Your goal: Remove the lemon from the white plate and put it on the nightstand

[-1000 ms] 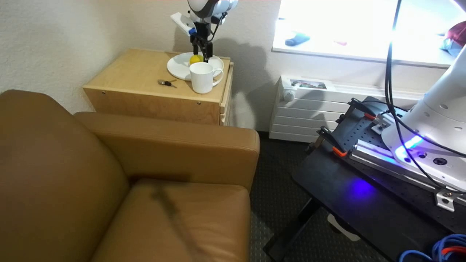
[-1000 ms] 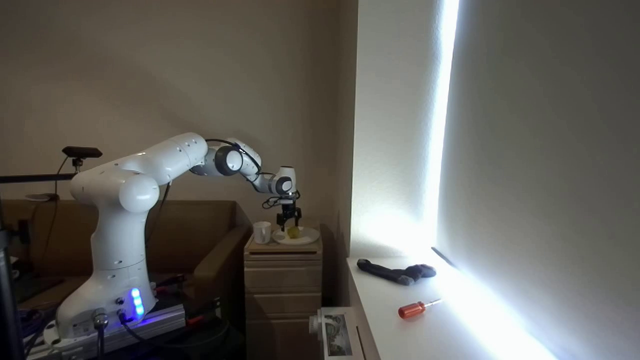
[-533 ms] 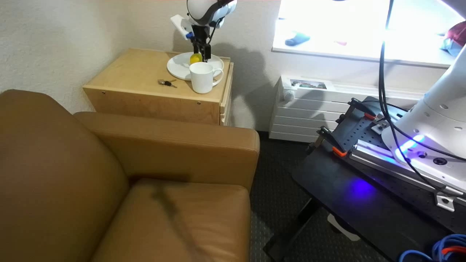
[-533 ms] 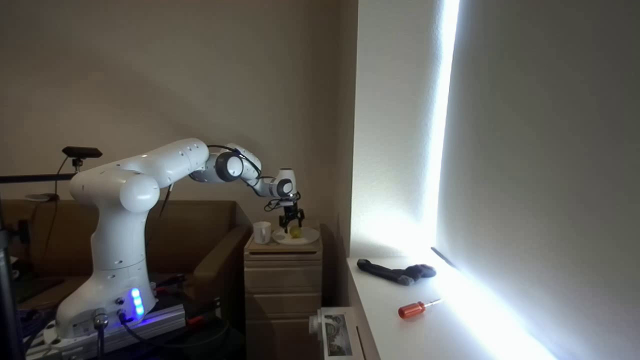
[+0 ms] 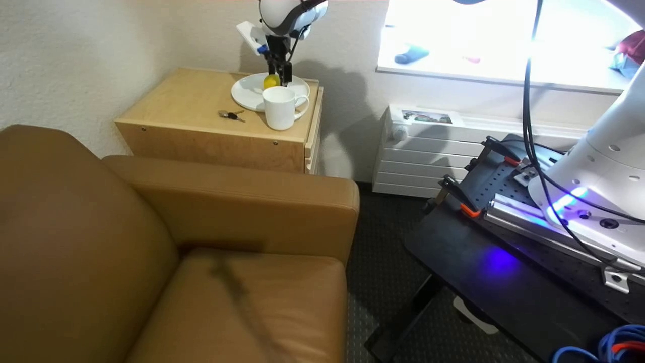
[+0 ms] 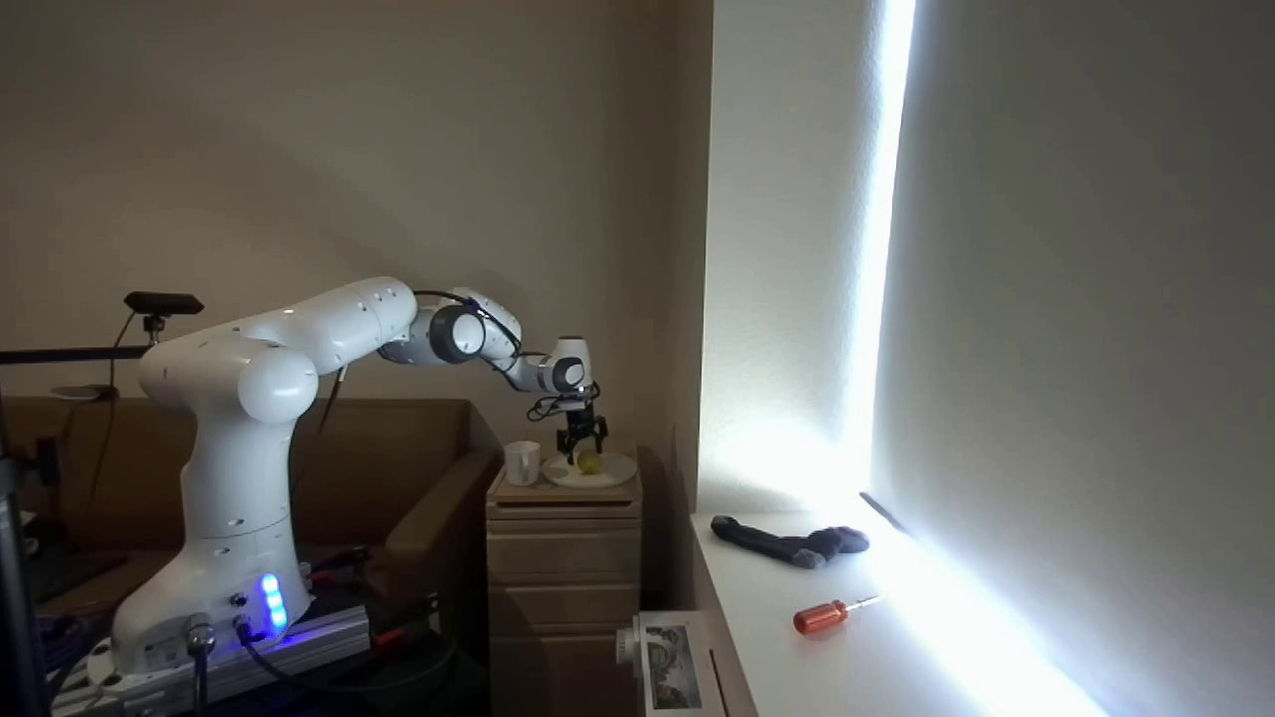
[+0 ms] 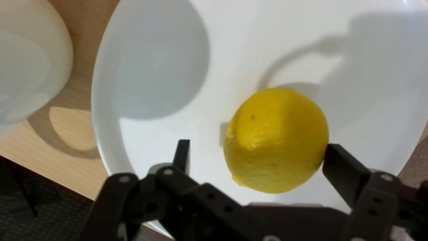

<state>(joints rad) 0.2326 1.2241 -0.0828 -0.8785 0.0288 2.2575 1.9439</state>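
The yellow lemon [image 7: 276, 140] lies on the white plate [image 7: 147, 140] in the wrist view. It also shows in both exterior views [image 5: 271, 81] [image 6: 589, 462]. The plate [image 5: 244, 93] rests on the light wooden nightstand [image 5: 186, 101]. My gripper [image 7: 257, 145] is open, pointing down, with the lemon between its fingers. In the wrist view the right finger [image 7: 344, 174] appears to touch the lemon. A gap shows between the lemon and the left finger [image 7: 181, 155]. In an exterior view the gripper [image 6: 586, 454] is low over the plate.
A white cup [image 5: 278, 108] stands close beside the plate, near the gripper. Keys [image 5: 231, 115] lie on the nightstand left of the cup. The brown armchair [image 5: 242, 206] stands in front of the nightstand, and the wall [image 5: 201, 35] is behind it.
Over the last second my gripper moved slightly right in an exterior view, and the lemon shifted slightly the same way on the plate. In the last half second almost nothing moved.
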